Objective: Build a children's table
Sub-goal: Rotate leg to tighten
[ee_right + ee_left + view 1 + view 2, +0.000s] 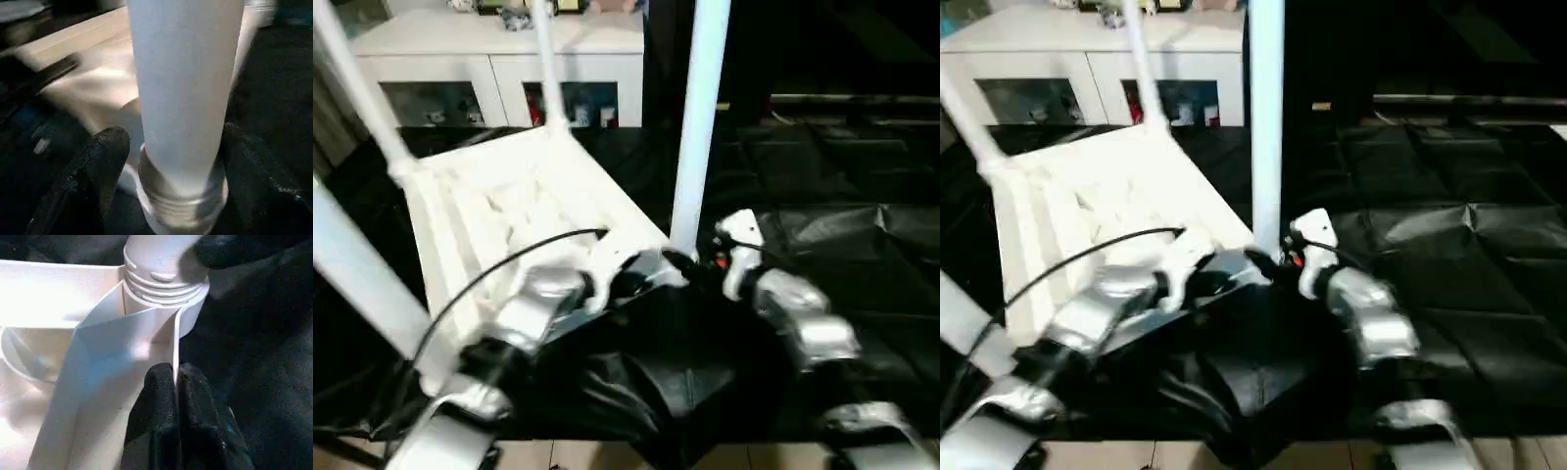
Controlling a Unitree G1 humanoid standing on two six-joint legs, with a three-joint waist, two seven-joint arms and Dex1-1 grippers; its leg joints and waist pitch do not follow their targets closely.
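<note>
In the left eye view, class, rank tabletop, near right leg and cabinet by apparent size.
1. Tabletop, largest.
2. Cabinet and near right leg: too alike to rank, and the leg stands nearer the camera.

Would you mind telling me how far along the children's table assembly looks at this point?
Nearly done: the tabletop lies underside up with four legs standing in its corners. In hand is the nearest leg: the right gripper has a finger on each side of its base at the corner socket, while the left gripper pinches the tabletop's rim beside it. Left: confirming that leg is seated and turning the table upright.
</note>
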